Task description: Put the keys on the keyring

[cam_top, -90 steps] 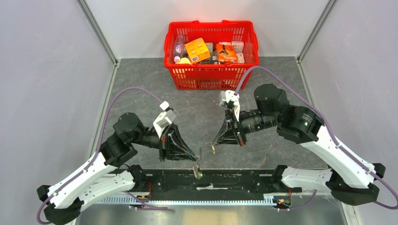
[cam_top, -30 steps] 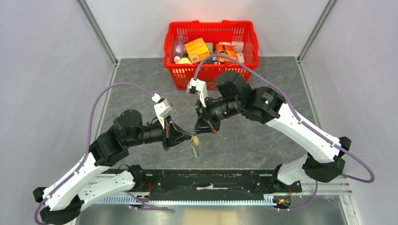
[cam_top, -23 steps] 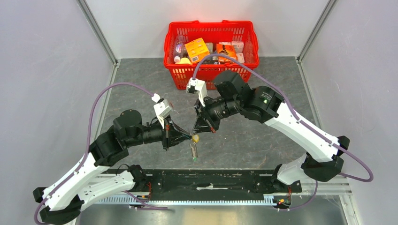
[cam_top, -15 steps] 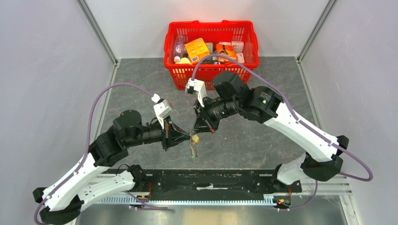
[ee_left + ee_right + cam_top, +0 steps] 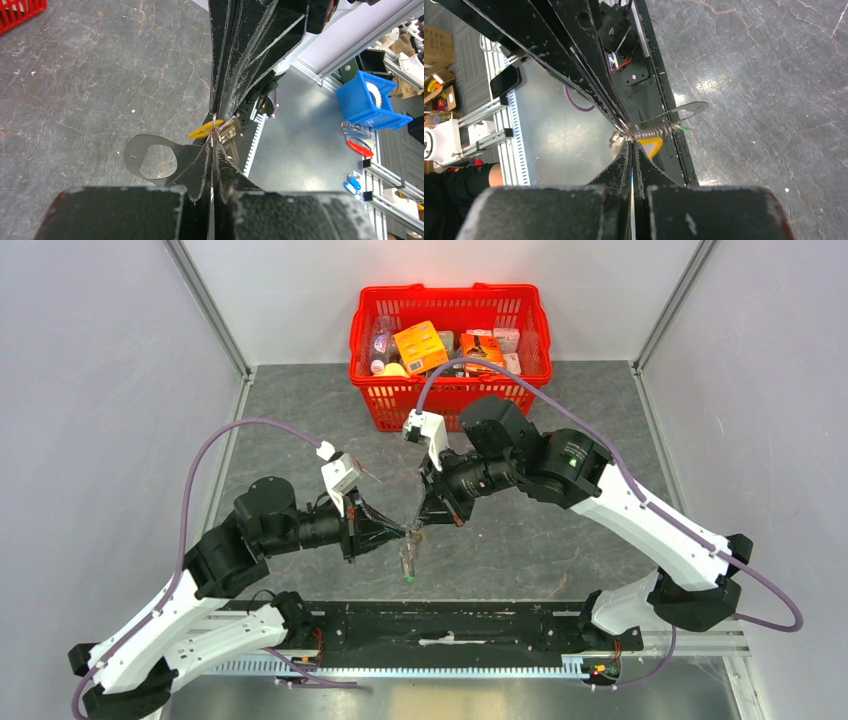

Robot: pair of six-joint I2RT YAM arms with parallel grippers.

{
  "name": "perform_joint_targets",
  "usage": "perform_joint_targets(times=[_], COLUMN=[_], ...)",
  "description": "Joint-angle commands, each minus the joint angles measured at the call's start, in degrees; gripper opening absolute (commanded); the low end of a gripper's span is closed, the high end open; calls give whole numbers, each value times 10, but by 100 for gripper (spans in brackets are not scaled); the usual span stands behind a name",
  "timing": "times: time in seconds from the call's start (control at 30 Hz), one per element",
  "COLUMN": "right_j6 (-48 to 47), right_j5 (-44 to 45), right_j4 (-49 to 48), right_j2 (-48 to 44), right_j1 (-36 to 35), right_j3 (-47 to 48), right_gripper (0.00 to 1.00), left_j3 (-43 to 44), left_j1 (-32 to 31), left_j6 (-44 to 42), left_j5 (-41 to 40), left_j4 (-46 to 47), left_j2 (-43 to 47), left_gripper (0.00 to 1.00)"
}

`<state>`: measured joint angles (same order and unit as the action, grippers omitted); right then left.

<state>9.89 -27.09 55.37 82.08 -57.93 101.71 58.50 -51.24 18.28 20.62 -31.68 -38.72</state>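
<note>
Top view: a red basket [image 5: 450,290] at upper centre holds orange boxes [image 5: 421,346] and a bottle [image 5: 381,340], packed close. Below it the left gripper [image 5: 403,533] and right gripper [image 5: 421,524] meet tip to tip. The keyring [image 5: 408,552] hangs from them above the table [image 5: 300,410], with the green key [image 5: 410,577] at its low end.

Left wrist: the left jaws are pressed together on the ring's wire. The yellow key [image 5: 205,132] and a flat tag [image 5: 131,156] show beside the tips. At right, a blue bin [image 5: 360,107] holds something white.

Right wrist: the right jaws are pressed together just below the ring's coil, with the yellow head beside them. I cannot tell what they pinch.
</note>
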Motion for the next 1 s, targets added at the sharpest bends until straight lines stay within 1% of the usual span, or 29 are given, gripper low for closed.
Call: perform_joint_targets(times=[0.0,0.3,0.87,0.9,0.93,0.97], right_j6=[3,4,8,11,13,14], right_j5=[26,11,-94,-100,-106,-112], right_j4=[-8,-14,-46,-54,-61,-65], right_j2=[-28,-43,-85,-86,-89,-90], right_j1=[-1,-1,-1,18,0,-1], right_j3=[-11,-32,-99,-106,-112,-118], right_gripper=[0,0,0,0,0,0], left_j3=[23,19,-1,-3,-5,-8], left_j1=[-2,-2,-2,-2,-1,-2], left_j6=[-9,7,31,34,38,44], left_j5=[25,36,110,113,117,122], left_j4=[37,61,154,162,170,178], left_j2=[14,21,33,33,32,32], left_gripper=[2,2,2,2,2,2])
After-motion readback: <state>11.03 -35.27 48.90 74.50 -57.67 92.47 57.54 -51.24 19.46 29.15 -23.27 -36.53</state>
